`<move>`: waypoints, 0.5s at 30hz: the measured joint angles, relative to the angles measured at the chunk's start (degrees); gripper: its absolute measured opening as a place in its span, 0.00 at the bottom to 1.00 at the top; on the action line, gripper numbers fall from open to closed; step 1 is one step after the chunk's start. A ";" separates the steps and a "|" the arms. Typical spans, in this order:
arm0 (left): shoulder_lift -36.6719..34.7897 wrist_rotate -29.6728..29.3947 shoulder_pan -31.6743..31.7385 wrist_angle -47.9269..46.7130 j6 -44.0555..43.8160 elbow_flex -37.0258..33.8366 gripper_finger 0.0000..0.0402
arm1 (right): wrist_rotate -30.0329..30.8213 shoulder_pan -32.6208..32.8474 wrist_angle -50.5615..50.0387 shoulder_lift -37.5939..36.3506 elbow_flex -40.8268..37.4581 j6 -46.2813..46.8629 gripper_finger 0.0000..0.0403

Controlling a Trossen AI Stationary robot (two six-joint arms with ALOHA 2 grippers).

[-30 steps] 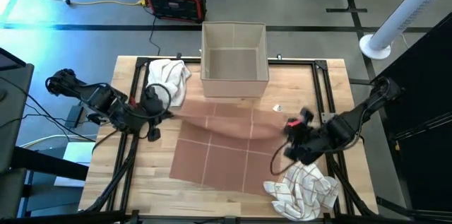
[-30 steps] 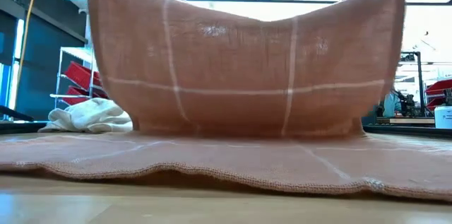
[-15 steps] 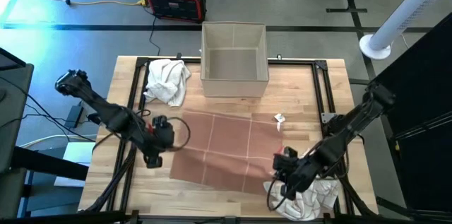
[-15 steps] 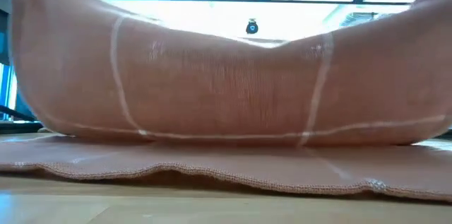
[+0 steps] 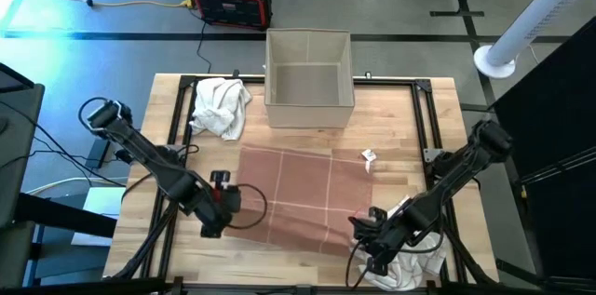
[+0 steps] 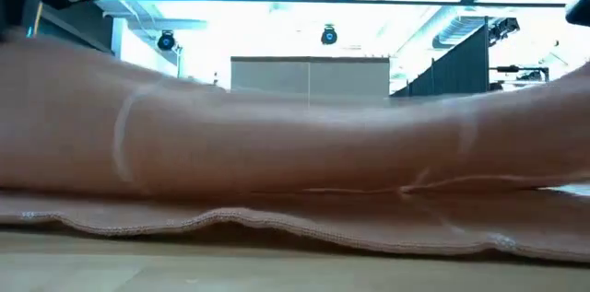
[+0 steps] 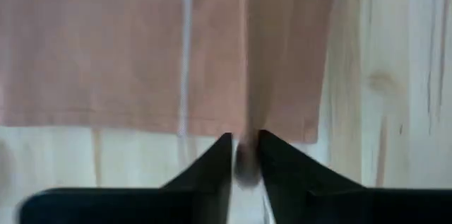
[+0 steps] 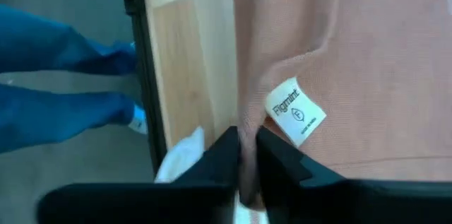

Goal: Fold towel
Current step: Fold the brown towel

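Both grippers pinch towel (image 5: 303,193) corners near the front table edge: left gripper (image 7: 244,155), right gripper (image 8: 245,160). Cloth drapes behind them, carried over so the far half doubles onto the near half.

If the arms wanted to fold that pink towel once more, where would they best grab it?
Probably at the two corners of the pink towel along its near edge, coming from the near side. It is still being doubled over, and those corners, by the left gripper and right gripper, offer thin edges to pinch.
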 joint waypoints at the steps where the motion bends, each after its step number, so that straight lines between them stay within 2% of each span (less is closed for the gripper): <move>1: 0.92 1.20 -0.02 0.01 -0.07 0.00 0.24 | -1.27 0.00 0.03 0.25 0.00 0.66 0.19; 6: 2.90 8.84 0.01 -0.84 0.73 0.00 0.42 | -9.92 -0.04 0.25 0.38 0.02 2.53 0.41; 9: 2.47 11.52 0.26 -2.84 -0.52 1.10 0.46 | -12.89 -0.04 -0.98 -0.61 0.02 5.18 0.48; 12: 1.25 9.37 0.46 -3.16 -2.75 2.83 0.46 | -10.26 0.00 -1.43 -2.64 0.09 7.48 0.48; 15: 0.36 1.21 0.48 -0.80 -3.49 3.28 0.45 | -1.67 0.00 -1.98 -4.51 0.10 8.70 0.45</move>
